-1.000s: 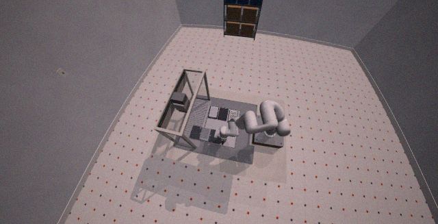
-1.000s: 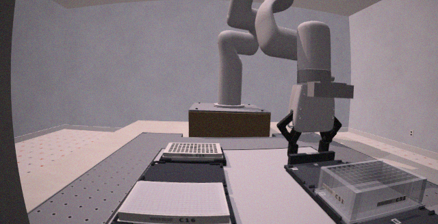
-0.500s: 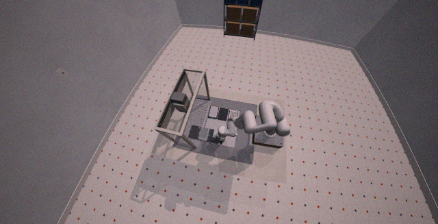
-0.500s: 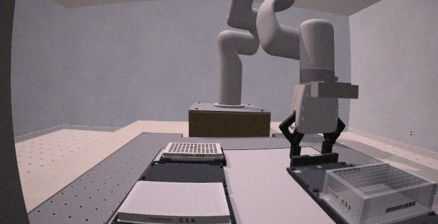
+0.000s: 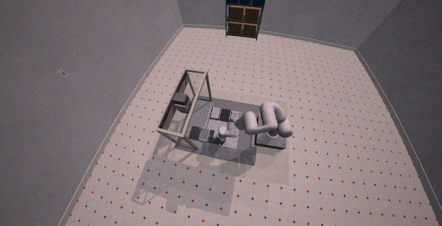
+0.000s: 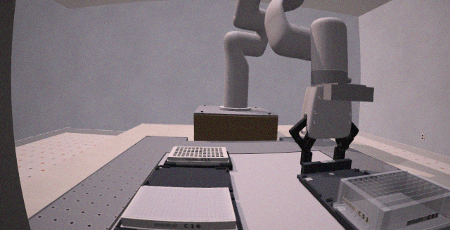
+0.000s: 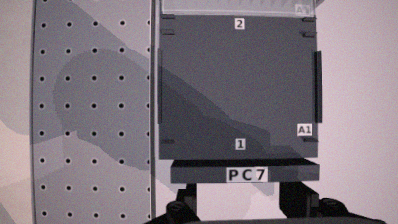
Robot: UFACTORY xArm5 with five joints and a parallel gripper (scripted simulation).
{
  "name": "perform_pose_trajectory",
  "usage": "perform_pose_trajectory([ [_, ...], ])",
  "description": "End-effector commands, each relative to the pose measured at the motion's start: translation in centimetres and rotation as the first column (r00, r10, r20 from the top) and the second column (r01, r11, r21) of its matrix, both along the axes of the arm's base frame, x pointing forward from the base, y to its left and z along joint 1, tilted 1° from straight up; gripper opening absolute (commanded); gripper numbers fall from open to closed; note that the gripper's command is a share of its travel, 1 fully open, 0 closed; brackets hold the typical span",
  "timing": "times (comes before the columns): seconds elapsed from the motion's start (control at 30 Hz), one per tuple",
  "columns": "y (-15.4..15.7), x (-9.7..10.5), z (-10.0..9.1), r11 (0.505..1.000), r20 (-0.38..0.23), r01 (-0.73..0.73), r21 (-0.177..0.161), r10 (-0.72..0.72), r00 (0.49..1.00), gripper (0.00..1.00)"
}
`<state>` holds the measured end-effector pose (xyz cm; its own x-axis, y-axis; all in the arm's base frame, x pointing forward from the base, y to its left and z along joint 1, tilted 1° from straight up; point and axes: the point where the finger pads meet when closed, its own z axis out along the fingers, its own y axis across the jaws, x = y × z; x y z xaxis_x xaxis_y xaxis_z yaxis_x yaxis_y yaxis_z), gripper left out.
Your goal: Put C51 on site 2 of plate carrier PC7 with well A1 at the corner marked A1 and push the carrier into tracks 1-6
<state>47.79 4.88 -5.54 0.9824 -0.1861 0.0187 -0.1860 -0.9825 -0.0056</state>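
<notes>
Behind the handle of PC7: gripper, fingers spread wide and holding nothing, one fingertip at each end of the handle bar. Carrier's long axis runs straight away from the fingers toward the rails. C51 sits on site 2; site 1 bare. Judged next: a push along that axis.

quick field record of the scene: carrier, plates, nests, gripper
carrier: PC7 on the apron, handle toward the gripper
site 1: bare
site 2: C51 on it
S1: C15 in nest
S2: vacant nest
S3: C16 in nest
gripper state: open, fingers straddling the handle, gripping nothing
</notes>
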Motion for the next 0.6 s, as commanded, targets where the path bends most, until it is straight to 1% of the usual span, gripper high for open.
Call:
perform_pose_trajectory([
  [0.0, 0.0, 0.3, 0.1, 1.0, 0.004, 0.0, 0.0, 0.0, 1.0, 0.81],
  [0.57, -0.3, 1.8, 0.2, 1.0, 0.004, 0.0, 0.0, 0.0, 1.0, 0.81],
])
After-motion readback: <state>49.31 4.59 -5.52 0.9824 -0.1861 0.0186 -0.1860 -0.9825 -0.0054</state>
